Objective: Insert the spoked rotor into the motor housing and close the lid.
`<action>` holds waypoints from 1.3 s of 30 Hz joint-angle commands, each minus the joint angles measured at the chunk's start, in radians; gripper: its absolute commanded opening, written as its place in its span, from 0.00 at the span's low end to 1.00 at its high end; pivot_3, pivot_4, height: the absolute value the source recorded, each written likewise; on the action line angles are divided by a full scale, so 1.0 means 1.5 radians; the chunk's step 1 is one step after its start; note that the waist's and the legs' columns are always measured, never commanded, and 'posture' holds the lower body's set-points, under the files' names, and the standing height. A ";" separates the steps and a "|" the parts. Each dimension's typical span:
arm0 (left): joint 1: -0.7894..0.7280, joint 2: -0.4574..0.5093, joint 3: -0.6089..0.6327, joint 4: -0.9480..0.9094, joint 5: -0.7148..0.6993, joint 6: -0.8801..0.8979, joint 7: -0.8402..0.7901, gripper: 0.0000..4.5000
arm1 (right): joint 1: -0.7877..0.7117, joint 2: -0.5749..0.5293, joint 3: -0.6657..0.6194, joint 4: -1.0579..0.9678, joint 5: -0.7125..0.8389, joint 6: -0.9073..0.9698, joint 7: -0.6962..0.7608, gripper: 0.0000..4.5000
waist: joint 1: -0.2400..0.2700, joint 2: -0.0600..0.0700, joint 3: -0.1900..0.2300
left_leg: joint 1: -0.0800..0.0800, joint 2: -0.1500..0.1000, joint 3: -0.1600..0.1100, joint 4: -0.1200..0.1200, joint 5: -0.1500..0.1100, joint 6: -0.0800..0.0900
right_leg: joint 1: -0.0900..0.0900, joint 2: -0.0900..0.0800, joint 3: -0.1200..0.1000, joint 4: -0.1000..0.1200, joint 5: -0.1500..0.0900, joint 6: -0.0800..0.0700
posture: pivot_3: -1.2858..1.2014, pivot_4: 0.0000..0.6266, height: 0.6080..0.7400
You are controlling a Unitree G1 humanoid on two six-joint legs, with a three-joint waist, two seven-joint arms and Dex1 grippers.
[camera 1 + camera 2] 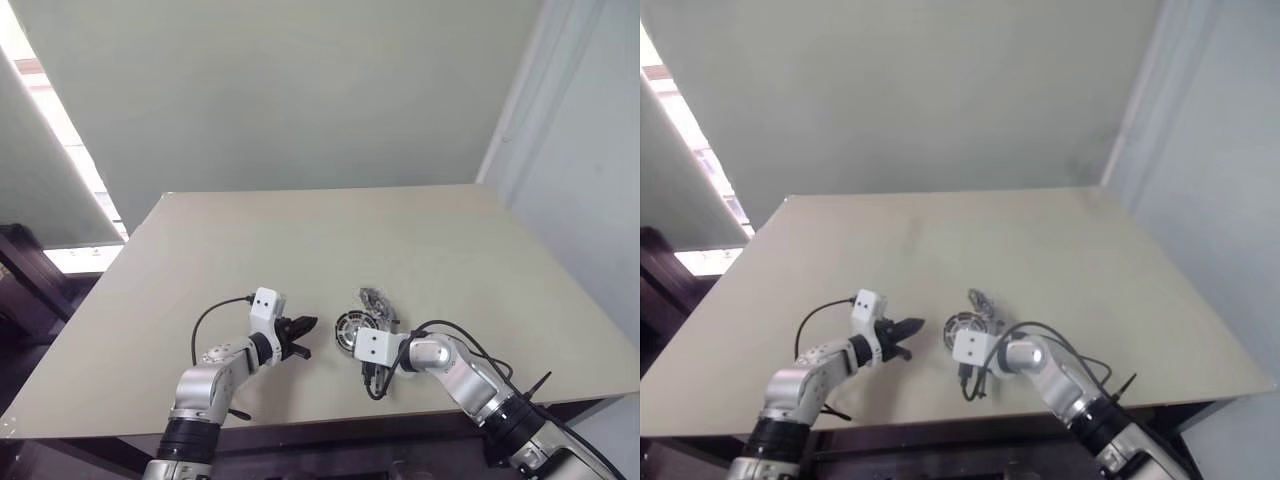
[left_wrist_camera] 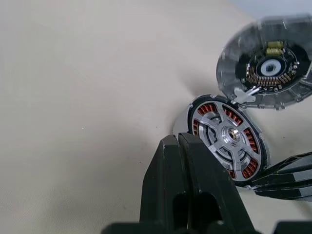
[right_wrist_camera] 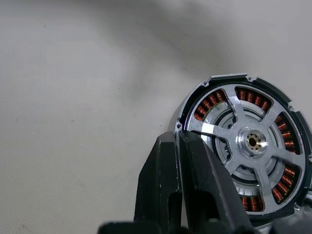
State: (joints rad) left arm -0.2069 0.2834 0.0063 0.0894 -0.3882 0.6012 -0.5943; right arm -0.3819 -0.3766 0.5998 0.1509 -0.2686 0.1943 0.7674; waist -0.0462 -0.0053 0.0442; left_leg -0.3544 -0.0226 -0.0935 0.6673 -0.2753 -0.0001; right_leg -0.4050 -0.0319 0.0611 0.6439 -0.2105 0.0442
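Observation:
The motor housing, ringed with copper windings, lies flat on the table with the spoked rotor seated inside it; the silver spokes and hub face up. My right gripper is shut, its tips right at the housing's near rim; whether they pinch the rim I cannot tell. The lid, a dull grey disc with a dark centre, lies just beyond the housing and touches its far edge. To the left of the housing my left gripper is shut and holds nothing, a short way from the housing.
The beige table stretches wide and bare beyond the parts. A black cable loops under my right wrist near the front edge. A dark drop and a bright window lie off the table's left side.

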 commanded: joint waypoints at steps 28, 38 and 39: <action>-0.007 0.015 0.042 0.007 0.005 -0.033 -0.003 0.00 | 0.034 0.180 -0.014 -0.272 0.042 0.512 -0.137 0.01 | -0.001 0.000 0.000 | -0.002 0.000 -0.001 0.000 0.000 0.000 | -0.003 0.000 -0.001 0.000 0.000 0.000 | 0.52 0.00 1.00; 0.006 0.011 0.039 -0.007 0.008 -0.031 0.000 0.00 | 0.028 0.197 0.000 -0.249 0.054 0.550 -0.183 0.01 | -0.001 0.000 0.000 | -0.002 0.000 -0.001 0.000 0.000 0.000 | -0.002 0.000 -0.001 0.000 0.000 0.000 | 0.52 0.00 1.00; 0.007 0.011 0.038 -0.007 0.009 -0.031 0.001 0.00 | 0.026 0.195 0.002 -0.248 0.055 0.552 -0.183 0.01 | -0.001 0.000 0.000 | -0.002 0.000 -0.001 0.000 0.000 0.000 | -0.002 0.000 -0.001 0.000 0.000 0.000 | 0.52 0.00 1.00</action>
State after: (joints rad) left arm -0.1894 0.2995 0.0590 0.1204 -0.3711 0.5712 -0.5954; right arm -0.3145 -0.0800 0.6099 -0.2097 -0.1862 1.0153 0.5113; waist -0.0480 -0.0050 0.0443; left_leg -0.3577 -0.0227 -0.0947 0.6669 -0.2754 -0.0003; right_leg -0.4085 -0.0324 0.0600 0.6442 -0.2104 0.0443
